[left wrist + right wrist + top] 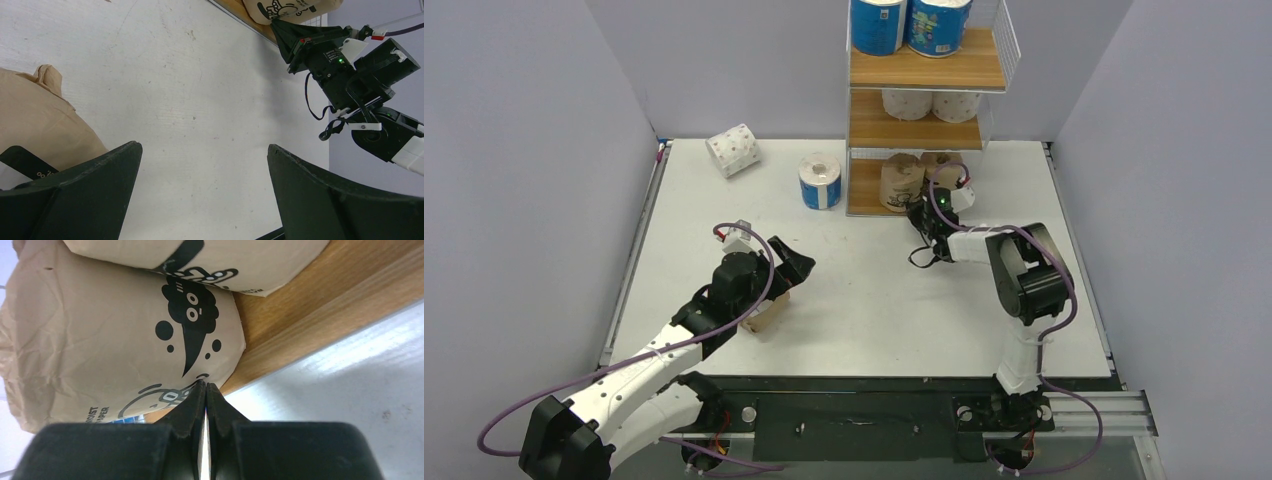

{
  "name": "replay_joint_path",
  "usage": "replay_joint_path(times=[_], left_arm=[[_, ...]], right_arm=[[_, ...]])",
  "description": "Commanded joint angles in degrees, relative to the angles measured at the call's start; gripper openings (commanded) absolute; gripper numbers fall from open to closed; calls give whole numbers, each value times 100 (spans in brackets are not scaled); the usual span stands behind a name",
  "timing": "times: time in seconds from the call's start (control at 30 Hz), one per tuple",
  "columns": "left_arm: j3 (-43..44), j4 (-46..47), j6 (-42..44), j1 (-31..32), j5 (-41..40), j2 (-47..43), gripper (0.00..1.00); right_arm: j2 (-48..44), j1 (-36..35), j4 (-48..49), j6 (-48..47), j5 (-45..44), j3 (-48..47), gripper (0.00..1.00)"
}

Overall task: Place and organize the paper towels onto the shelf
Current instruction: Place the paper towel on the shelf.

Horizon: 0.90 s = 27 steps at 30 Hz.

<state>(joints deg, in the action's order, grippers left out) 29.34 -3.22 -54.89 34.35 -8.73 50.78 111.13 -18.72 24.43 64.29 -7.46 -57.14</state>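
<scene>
Left fingers (796,265) are spread wide with nothing between them, well above the counter (874,310). The loose kraft roll (767,312) lies on the counter under the left wrist. In the left wrist view it (40,120) sits just outside one finger (100,175), partly hidden behind it; can't tell if they touch.

Right fingers (921,213) are pressed together, pinching nothing. They point at the front edge of the shelf (864,128) at bottom-tier level. Right wrist view: the fingertips (192,410) sit right at the wrap of the front kraft roll (125,340), which stands at the lip of the bottom board. Can't tell whether they actually touch. The second kraft roll (225,260) sits right against it, further in.

Further back on the counter:
- The loose blue roll (820,181) stands upright, just left of the shelf's bottom tier.
- The pink-dot roll (733,150) lies on its side near the back wall, well left of the shelf.

Shelf stands at the back edge of the counter, right of centre:
- Bottom tier: the two kraft rolls side by side.
- Middle tier: two white dotted rolls (907,103) side by side.
- Top tier: two top blue rolls (878,25), upright and touching.
</scene>
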Motion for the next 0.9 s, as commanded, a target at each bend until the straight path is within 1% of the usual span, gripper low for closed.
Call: replay_joint_path(times=[0.0, 0.37, 0.87], left_arm=[[6, 203, 87, -13, -61, -41, 96], [2, 190, 132, -17, -110, -42, 96], [27, 164, 210, -38, -181, -21, 96]], right_arm=[[175, 36, 318, 149, -65, -386, 0], [495, 44, 282, 248, -164, -939, 0], [862, 103, 159, 349, -220, -1403, 0]])
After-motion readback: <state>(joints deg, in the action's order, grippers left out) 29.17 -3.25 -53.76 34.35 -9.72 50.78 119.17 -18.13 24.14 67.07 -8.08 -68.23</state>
